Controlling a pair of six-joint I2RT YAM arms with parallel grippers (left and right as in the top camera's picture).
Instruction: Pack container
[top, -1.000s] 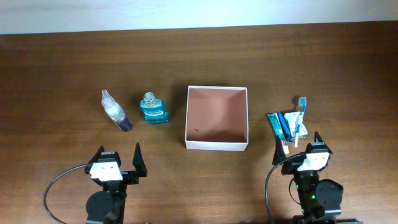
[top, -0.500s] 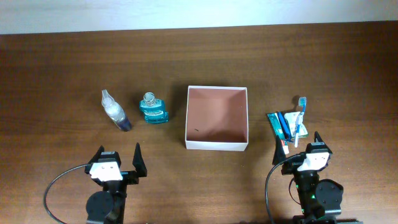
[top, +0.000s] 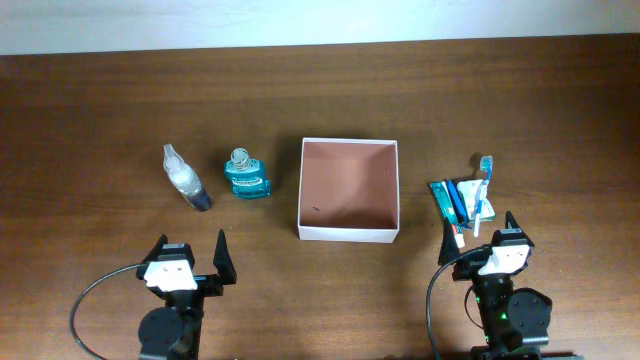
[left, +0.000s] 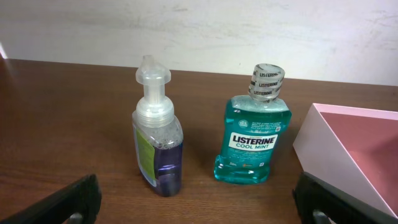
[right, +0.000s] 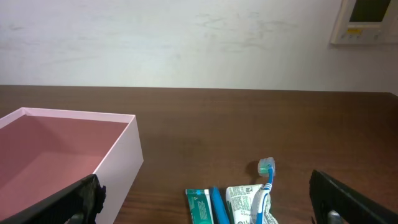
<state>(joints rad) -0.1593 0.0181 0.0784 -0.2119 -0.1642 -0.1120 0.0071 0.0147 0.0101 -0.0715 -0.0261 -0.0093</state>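
The container (top: 349, 232), a shallow white-walled box with a reddish-brown inside, stands empty at the table's middle; it also shows in the left wrist view (left: 323, 152) and the right wrist view (right: 118, 165). Left of it stand a teal mouthwash bottle (top: 246, 175) (left: 252, 134) and a clear pump bottle with purple liquid (top: 186, 179) (left: 157, 134). Right of it lie a toothpaste tube (top: 444, 203) (right: 200, 206) and a blue toothbrush (top: 483, 185) (right: 264, 183) on a packet. My left gripper (top: 190, 248) (left: 196, 202) is open, near the front edge. My right gripper (top: 476, 228) (right: 208, 202) is open, just before the toothbrush items.
A dark wooden table (top: 320, 100) runs back to a white wall (left: 199, 31). A white wall panel (right: 367, 22) shows at the upper right in the right wrist view.
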